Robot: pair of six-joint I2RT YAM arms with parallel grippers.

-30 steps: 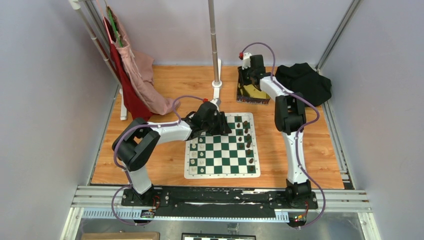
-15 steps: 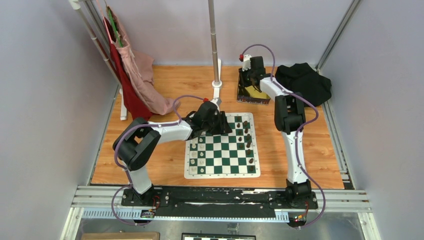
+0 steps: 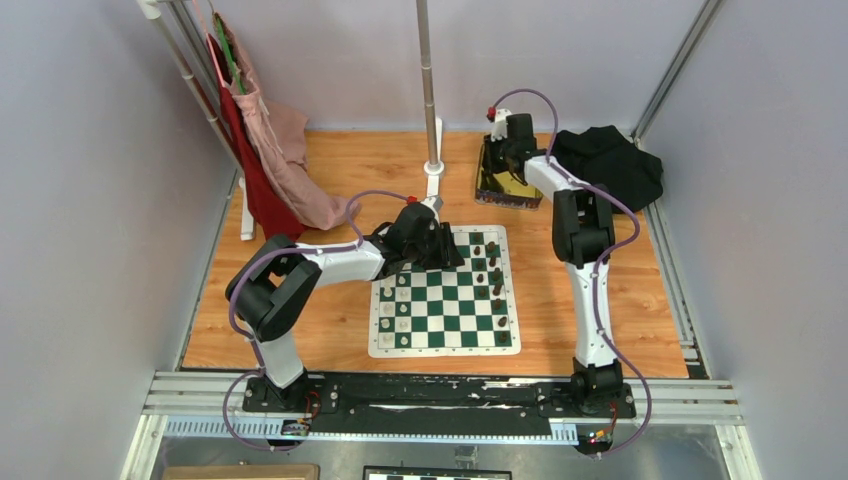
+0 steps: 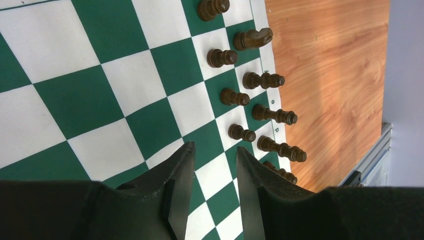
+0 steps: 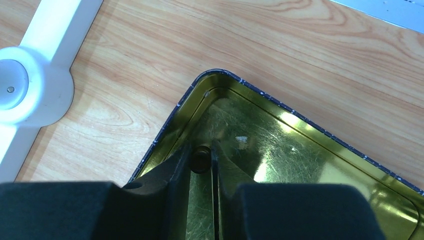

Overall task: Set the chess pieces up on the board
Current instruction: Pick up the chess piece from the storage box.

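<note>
The green and white board lies in the middle of the table. Several dark brown chess pieces stand along its right side; they also show in the left wrist view. My left gripper is open and empty over the middle of the board's far part. My right gripper is inside the gold tin, shut on one dark brown chess piece near the tin's corner. In the top view the right gripper is over the tin.
Cream-white pieces stand along the board's left side. A white pole stand rises behind the board, its base in the right wrist view. A black cloth lies at the far right. Pink and red cloths hang at the far left.
My right gripper has shifted slightly right over the gold tin. The left arm has not moved.
</note>
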